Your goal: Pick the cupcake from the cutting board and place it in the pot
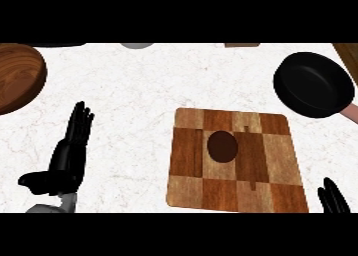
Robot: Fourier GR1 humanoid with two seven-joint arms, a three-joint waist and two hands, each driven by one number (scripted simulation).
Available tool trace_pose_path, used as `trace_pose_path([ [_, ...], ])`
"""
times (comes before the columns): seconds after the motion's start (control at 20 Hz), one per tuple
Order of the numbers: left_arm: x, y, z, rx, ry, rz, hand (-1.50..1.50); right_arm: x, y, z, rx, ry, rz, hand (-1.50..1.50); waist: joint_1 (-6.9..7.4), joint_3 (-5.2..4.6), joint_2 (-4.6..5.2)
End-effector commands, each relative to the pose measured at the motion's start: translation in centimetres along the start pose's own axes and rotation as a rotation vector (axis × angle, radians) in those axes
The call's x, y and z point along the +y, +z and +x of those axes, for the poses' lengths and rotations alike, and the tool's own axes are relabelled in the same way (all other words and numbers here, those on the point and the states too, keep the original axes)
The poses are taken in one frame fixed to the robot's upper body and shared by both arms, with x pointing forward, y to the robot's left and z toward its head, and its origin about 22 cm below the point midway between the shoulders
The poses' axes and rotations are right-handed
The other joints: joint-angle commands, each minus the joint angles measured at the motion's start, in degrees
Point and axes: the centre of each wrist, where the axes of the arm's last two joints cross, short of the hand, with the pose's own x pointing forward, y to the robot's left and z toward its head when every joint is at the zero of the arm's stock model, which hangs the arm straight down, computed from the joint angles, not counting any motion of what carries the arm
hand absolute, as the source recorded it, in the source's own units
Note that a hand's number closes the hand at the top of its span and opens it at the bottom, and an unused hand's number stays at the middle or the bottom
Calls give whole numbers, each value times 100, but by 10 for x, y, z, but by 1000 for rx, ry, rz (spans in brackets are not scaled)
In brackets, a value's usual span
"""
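Note:
A dark brown cupcake (pixel 222 146) sits near the middle of the checkered wooden cutting board (pixel 270 190). A black pot (pixel 313 84) with a pinkish handle (pixel 357 115) lies at the right, beyond the board. My left hand (pixel 67 157) rests open on the counter well left of the board, fingers straight and pointing away from me. Only the fingertips of my right hand (pixel 333 197) show at the lower right, just past the board's right corner, straight and holding nothing.
A large wooden bowl (pixel 8 77) sits at the far left edge. A grey object (pixel 138 45) and a small wooden piece (pixel 242 44) peek in at the top. A wooden surface (pixel 355 55) borders the counter at the top right.

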Motion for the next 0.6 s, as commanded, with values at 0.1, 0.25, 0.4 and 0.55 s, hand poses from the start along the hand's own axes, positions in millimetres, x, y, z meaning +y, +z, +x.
trace_pose_path([
  [0.1, 6, 0, 1, -7, 5, -22, 0, 10, 22, 13, 205, 205, 219, -150, 190, -7, 55],
  [0.25, -16, -5, 8, -15, 4, -27, 0, 23, 5, 41, 246, 227, 255, -150, 179, 8, 42],
  [0.4, -10, 6, 7, -4, 19, -55, 0, 40, -14, 63, 289, 242, 276, -150, 196, 23, 1],
  [0.55, -5, 2, 5, 0, -2, -19, 0, 70, -26, 73, 287, 244, 317, -150, 132, 36, -18],
])
